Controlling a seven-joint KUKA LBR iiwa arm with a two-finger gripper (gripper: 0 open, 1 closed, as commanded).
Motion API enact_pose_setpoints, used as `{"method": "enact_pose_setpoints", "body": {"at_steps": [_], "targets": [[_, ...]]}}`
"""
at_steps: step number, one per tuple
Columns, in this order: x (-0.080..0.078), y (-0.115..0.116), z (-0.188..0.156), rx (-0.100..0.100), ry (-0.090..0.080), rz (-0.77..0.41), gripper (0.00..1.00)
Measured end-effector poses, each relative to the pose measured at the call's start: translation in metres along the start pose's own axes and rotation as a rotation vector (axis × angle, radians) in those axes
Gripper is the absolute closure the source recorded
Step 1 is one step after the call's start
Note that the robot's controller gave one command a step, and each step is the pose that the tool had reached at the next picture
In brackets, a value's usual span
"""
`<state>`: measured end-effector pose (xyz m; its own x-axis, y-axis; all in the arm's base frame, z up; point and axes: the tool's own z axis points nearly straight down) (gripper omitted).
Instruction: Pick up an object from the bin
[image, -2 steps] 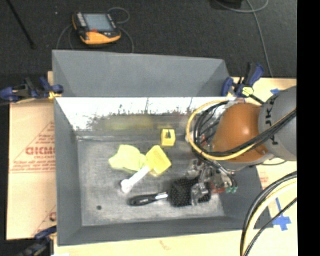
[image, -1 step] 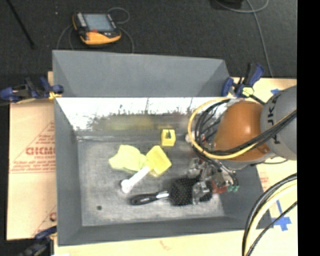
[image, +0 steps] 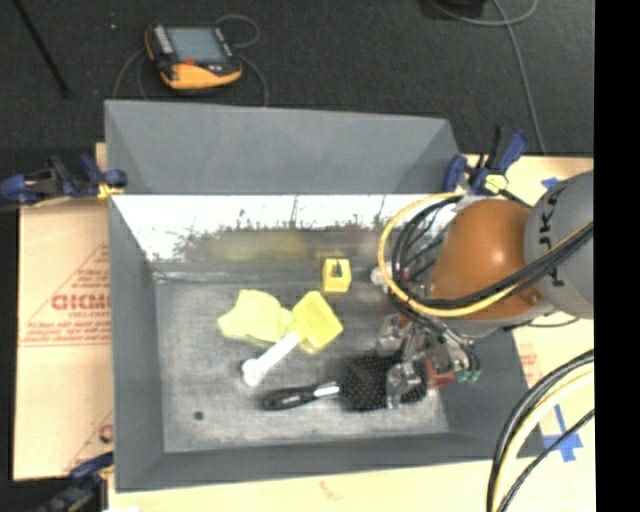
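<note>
The gripper (image: 408, 378) sits low in the bin (image: 135, 400), at the near corner on the arm's side. Wrist hardware and cables crowd it, so I cannot tell whether its jaws are apart or together.

The nearest thing is a black hairbrush (image: 345, 388). Its bristled head lies just beside the jaws, perhaps touching them, on the side away from the arm. Its long axis runs straight out from the jaws along the near wall, with the slim handle pointing away and tipped slightly toward that wall.

My judgement is that a grasp depends on closing across the head, not along that axis.

Beyond the brush and further from the jaws lie a yellow scrubber with a white handle (image: 305, 328), a crumpled yellow-green piece (image: 254, 317) and a small yellow block (image: 336, 273).
</note>
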<state>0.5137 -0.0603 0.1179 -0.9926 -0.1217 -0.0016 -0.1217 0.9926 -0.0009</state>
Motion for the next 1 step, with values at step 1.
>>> {"method": "enact_pose_setpoints", "body": {"at_steps": [1], "targets": [[0.0014,0.0001,-0.0127,-0.002,0.007,0.001,1.00]]}}
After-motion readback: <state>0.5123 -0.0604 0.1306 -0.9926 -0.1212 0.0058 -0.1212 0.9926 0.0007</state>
